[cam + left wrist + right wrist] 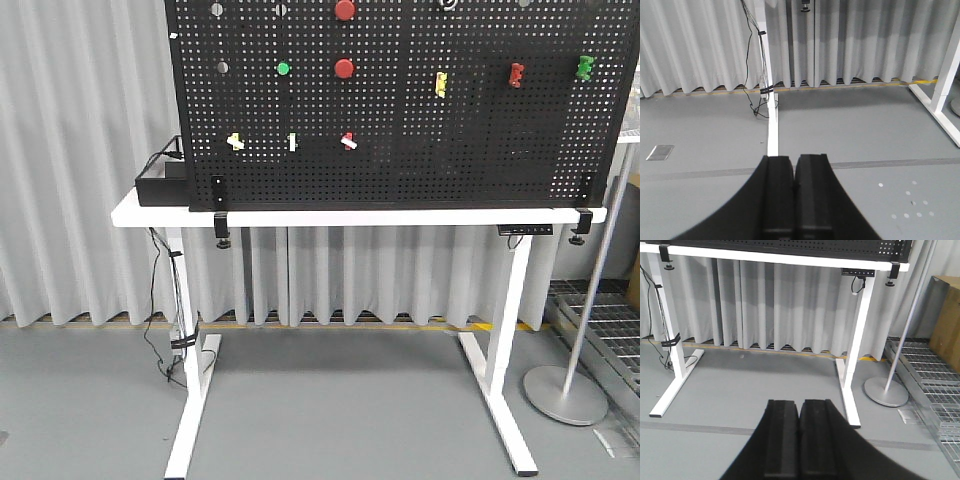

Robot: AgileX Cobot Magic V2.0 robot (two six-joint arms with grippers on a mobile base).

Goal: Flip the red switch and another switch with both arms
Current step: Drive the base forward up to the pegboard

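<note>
- The red switch [348, 141] is sitting in the bottom row of the black pegboard [450, 150], nearer the board's left edge than its right. It is directly below two round red push buttons [344, 68], and its white lever is slanting.
- The pale yellow switch [235, 141] is sitting in the same row, closer to the board's bottom-left corner. A small white-levered toggle [292, 142] is standing between the two.
- The pegboard is standing on the white table [140, 212], with a black box [160, 185] lying at the table's left end.
- The left gripper [795, 162] is keeping its fingers pressed together on nothing and pointing over the grey floor [865, 130] toward the curtain [700, 45].
- The right gripper [799, 407] is likewise pressed together and empty, facing the space under the table, with a round stand base [885, 391] lying off to the right.
</note>
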